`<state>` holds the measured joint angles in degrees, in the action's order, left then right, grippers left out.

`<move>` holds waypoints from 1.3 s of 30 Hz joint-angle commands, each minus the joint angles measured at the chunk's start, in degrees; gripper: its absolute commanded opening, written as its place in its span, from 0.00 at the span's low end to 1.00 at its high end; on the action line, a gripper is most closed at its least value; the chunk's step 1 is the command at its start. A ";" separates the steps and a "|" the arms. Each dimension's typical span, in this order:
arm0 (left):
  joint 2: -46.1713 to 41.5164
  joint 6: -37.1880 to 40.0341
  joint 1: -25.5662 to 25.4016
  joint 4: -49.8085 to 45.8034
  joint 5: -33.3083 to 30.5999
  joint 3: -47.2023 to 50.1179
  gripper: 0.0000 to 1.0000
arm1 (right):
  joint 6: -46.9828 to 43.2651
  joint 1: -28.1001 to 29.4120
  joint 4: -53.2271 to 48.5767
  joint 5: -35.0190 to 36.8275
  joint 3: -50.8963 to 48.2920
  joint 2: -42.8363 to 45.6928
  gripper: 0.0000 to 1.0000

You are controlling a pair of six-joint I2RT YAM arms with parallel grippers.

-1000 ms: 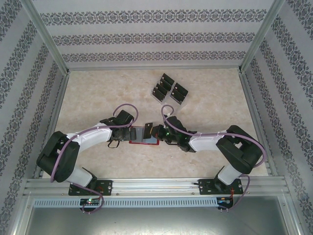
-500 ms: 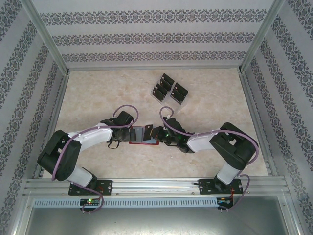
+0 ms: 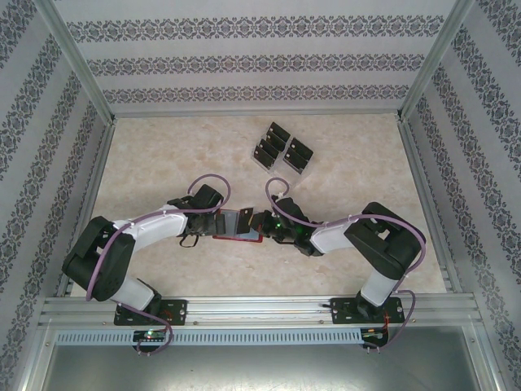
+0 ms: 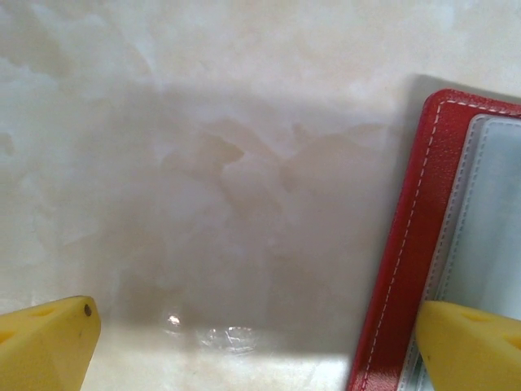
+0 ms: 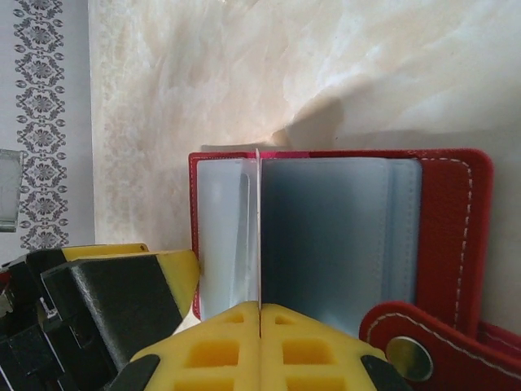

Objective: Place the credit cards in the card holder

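Beige marbled tabletop (image 3: 163,163), fenced by walls (image 3: 260,57) papered in grey patterned stripes. Near the middle of the near half, the red card holder (image 5: 456,212) lies open and flat, its grey-blue clear sleeves facing up and its snap tab (image 5: 407,352) at the corner nearest the right wrist camera.

The right gripper (image 5: 259,316) is pressed together on a single thin card (image 5: 258,228), seen edge-on, standing upright over the sleeves. The left gripper (image 4: 254,322) has its yellow fingers (image 4: 468,346) spread wide apart. One finger sits over the holder's red border and the other over bare table; whether it presses down cannot be told. The remaining credit cards (image 3: 279,149) stand in a cluster at the far side, well apart from the holder.

Compared with a second ago, the right arm has folded in, its elbow swinging left, and the gripper has dipped a little lower over the holder. The holder has slid slightly left; the left arm and the far cards have not moved. This looks like the card being lined up with a sleeve; it does not yet appear to be inside.
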<state>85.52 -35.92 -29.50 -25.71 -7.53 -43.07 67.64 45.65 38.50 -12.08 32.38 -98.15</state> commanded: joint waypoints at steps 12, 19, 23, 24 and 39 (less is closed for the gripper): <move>-1.78 4.58 0.57 -0.73 1.33 -2.12 1.00 | 1.84 0.80 4.04 -1.06 -1.69 0.19 0.00; 2.38 4.45 0.49 -1.70 -2.43 -2.10 1.00 | 2.50 0.80 4.03 -1.31 -1.78 0.54 0.00; 3.16 4.28 0.51 -2.50 -3.82 -1.96 1.00 | 3.03 0.78 5.49 -1.38 -1.88 0.84 0.00; 3.21 4.22 0.49 -2.42 -3.81 -1.87 1.00 | 3.10 0.76 5.57 -1.38 -1.88 0.78 0.00; 3.32 3.84 0.48 -1.88 -3.37 -1.41 1.00 | 6.32 0.76 12.25 -1.46 -2.90 -3.98 0.00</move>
<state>87.50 -32.53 -29.50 -26.30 -8.38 -44.71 72.97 46.02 47.16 -13.32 30.94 -101.21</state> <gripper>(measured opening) 0.999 0.065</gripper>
